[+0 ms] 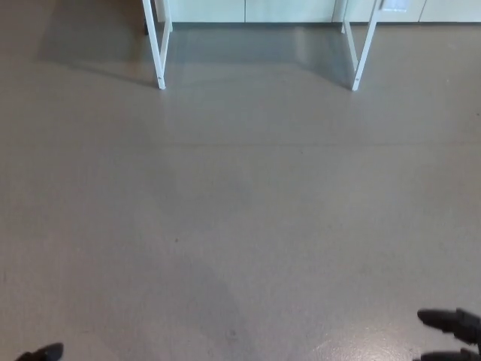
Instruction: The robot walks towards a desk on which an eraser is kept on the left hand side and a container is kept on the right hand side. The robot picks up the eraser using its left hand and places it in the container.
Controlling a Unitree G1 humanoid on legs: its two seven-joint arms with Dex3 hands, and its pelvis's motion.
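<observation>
**Bare floor, desk legs at the top, hands at the bottom edge**

At the lower left corner of the frame, a small black tip of the left hand point(43, 353) pokes up from the bottom edge. So little of it shows that I cannot tell whether it is spread or closed, and nothing is seen in it.

Moving right, the grey-brown floor point(240, 226) fills nearly the whole frame. It is smooth and matte, with a faint darker smear running down the middle toward the bottom and a pale sheen near the lower right.

In the upper left of the frame a white desk leg point(158, 45) comes down at a slight slant and ends on the floor, with a soft shadow stretching to its left. Across the top edge, between the legs, runs a band of pale cabinet fronts point(248, 9). In the upper right a second white leg point(363, 47) slants the other way and also meets the floor. Only the legs of the desk are in the frame; its top lies above the picture, so the eraser and the container cannot be seen.

At the lower right corner the right hand point(452, 337) enters from the edge. Two dark fingers point(436, 319) point toward the left, one above the other with a gap between them, holding nothing.
</observation>
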